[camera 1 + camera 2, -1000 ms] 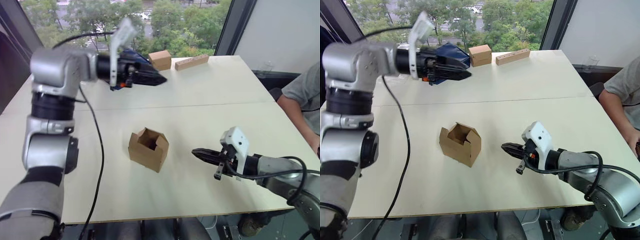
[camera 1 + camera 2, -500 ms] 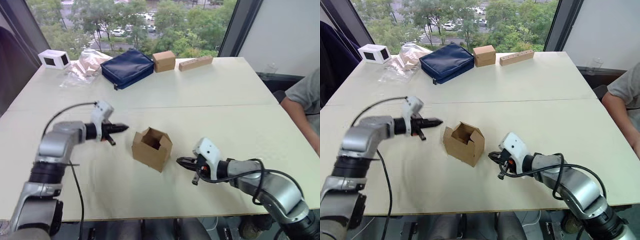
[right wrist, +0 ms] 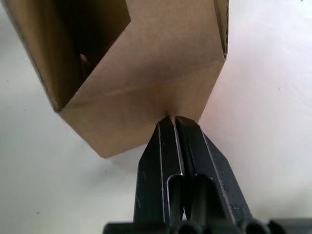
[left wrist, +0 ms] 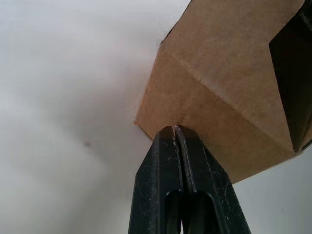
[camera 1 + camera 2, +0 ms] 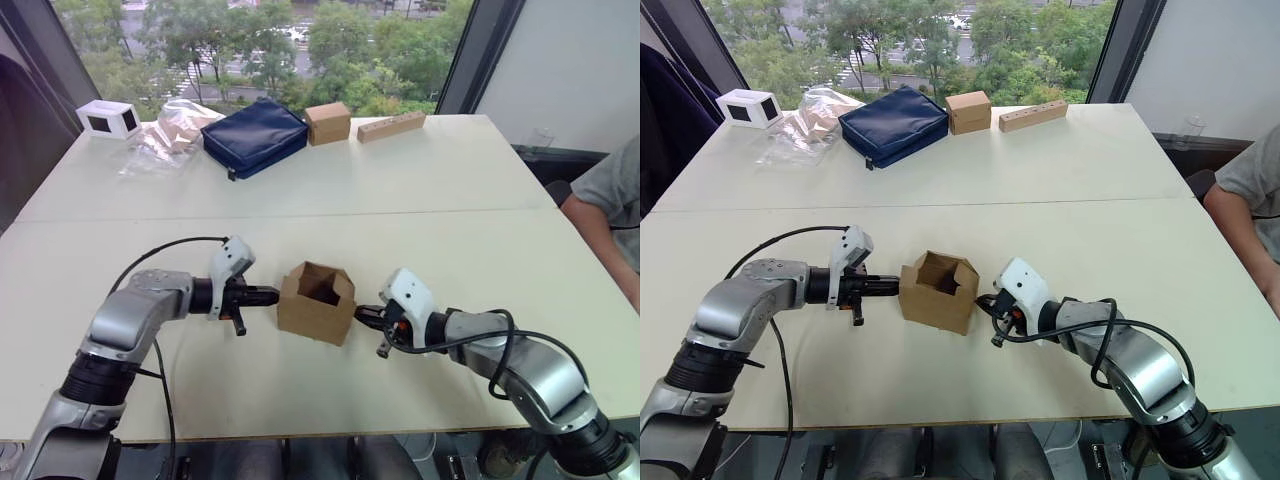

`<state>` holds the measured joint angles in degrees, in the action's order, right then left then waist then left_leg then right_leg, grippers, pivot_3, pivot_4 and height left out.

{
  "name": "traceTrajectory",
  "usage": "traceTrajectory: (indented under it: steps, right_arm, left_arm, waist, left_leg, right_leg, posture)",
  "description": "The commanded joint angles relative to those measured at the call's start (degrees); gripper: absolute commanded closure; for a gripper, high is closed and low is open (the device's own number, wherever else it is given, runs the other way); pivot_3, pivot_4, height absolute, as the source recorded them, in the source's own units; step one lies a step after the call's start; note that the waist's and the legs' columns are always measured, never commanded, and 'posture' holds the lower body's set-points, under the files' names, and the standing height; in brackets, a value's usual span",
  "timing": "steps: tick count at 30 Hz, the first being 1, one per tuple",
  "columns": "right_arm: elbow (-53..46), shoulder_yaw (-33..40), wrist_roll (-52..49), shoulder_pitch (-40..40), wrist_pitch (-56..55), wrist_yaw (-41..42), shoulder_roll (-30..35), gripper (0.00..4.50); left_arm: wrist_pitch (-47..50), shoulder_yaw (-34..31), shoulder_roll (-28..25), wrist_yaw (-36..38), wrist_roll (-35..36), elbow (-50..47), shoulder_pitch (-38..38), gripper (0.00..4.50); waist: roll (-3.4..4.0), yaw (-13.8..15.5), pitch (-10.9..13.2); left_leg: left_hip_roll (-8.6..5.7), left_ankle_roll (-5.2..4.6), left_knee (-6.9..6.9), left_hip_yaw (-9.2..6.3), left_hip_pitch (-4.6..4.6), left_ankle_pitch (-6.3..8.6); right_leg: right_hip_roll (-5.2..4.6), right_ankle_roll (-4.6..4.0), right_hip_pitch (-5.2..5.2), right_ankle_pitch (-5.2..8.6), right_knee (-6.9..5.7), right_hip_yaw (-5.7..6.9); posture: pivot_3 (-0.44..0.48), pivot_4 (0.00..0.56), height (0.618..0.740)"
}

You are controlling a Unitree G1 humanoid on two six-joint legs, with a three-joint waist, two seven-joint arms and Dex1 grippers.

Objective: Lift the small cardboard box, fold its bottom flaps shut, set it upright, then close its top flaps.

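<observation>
The small cardboard box (image 5: 317,303) sits near the front middle of the big pale table (image 5: 450,180), with its open end facing up and its flaps standing open. Far behind it, by the window, lie a blue bag (image 5: 255,136), a smaller brown cube (image 5: 328,122), a long tan block (image 5: 391,125), a clear plastic bag (image 5: 165,137) and a little white box (image 5: 109,117). A person's arm (image 5: 600,210) shows at the right edge of the table.

A lot has changed in one second. The left arm was up high over the back of the table. It swung down, and now it lies low and points at the box from the left. The right arm slid in from the right side. The box has turned a little and moved a bit to the right since then. So both arms have come in, one on each side, and I think they are about to squeeze the box between them and lift it. Nothing is folded yet.

The left gripper (image 4: 175,130) has its two black fingers pressed together, holding nothing. Its tip touches the left wall of the box, well above the table near a corner. The right gripper (image 3: 174,119) is pinched together too, and also holds nothing. Its tip touches the right wall, well above its bottom edge. So the box is between the two tips, not inside either one.
</observation>
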<state>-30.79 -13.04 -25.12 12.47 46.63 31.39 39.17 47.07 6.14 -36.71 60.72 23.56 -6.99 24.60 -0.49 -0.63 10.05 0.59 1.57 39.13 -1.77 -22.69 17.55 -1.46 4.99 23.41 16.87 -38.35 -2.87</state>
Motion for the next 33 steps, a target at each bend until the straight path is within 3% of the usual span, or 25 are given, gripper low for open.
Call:
traceTrajectory:
  steps: [1,11,15,17,22,33]
  right_arm:
    - [-0.37,1.43,1.06,0.63,-2.04,1.57,0.23,4.50]
    - [0.62,2.43,2.82,0.78,-3.20,3.35,-0.19,4.50]
    - [-1.33,7.89,0.82,-0.04,-2.25,5.13,2.33,4.50]
    - [-2.36,11.70,-0.67,0.29,-1.53,6.91,4.84,4.50]
    - [-1.33,16.92,-4.35,3.66,-1.77,11.56,8.28,4.50]
    - [2.16,9.74,-4.80,10.36,-2.75,14.89,3.90,4.50]
  left_arm:
    - [1.22,0.78,0.51,-0.15,2.05,-2.52,-0.55,4.47]
    - [0.64,-0.17,-0.33,-1.44,2.19,-2.16,-1.40,4.47]
    - [-3.93,-6.33,-0.30,-2.58,4.19,-1.39,-0.92,4.47]
    - [-0.79,-8.83,-2.31,0.17,8.37,-2.71,-0.03,4.47]
    - [1.95,-8.14,-4.80,2.65,11.86,-4.40,3.37,4.47]
    - [-1.50,-2.09,-2.13,1.20,9.39,-4.01,5.94,4.47]
  waist:
    - [0.00,-0.05,0.00]
    - [0.00,-0.07,0.00]
    - [0.00,-0.02,0.00]
    - [0.00,-0.05,0.00]
    - [0.00,-0.07,0.00]
    - [0.00,-0.13,0.00]
  left_leg:
    - [0.00,0.00,0.00,0.00,0.01,0.00]
    - [0.02,-0.01,-0.01,-0.01,0.04,0.00]
    - [0.02,-0.01,-0.01,0.00,0.03,0.00]
    - [0.02,-0.01,-0.01,0.00,0.02,0.00]
    - [0.02,-0.02,-0.04,0.00,0.15,0.01]
    - [0.04,-0.03,-0.05,0.00,0.17,0.02]
  right_leg:
    - [0.00,0.00,0.00,0.00,0.00,0.00]
    - [0.01,0.00,-0.01,0.00,0.00,0.00]
    - [-0.01,0.00,-0.01,0.00,0.00,0.00]
    - [-0.02,0.00,0.00,0.00,0.01,0.00]
    - [0.00,0.00,-0.13,0.00,0.04,0.01]
    - [0.02,0.00,-0.14,0.00,0.04,0.01]
  posture:
    - [0.000,0.150,0.740]
    - [0.000,0.150,0.740]
    - [0.000,0.150,0.740]
    - [0.000,0.150,0.740]
    - [0.000,0.150,0.740]
    - [0.000,0.150,0.740]
